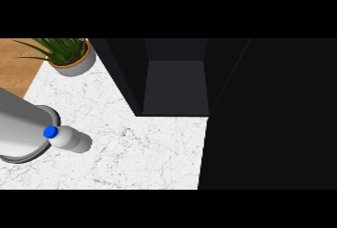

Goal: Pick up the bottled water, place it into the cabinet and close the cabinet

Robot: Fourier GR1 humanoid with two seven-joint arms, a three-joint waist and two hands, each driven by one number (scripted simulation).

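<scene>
The bottled water (71,139), a pale bottle with a blue cap (51,132), is at the left of the white marble counter (132,147). It stands in front of a big grey cylinder (20,131) that stands at the left edge. Nothing hides the bottle, and no black hand shows at it. The bottle is not held. The black cabinet (174,87) stands open at the back middle, its dark inside showing. Its door (270,116) is swung out and fills the right of the view. The right hand does not show.
A potted green plant (71,57) stands at the back left, near the wooden strip (16,67) along the counter's edge. White counter stretches between the bottle and the cabinet's opening.
</scene>
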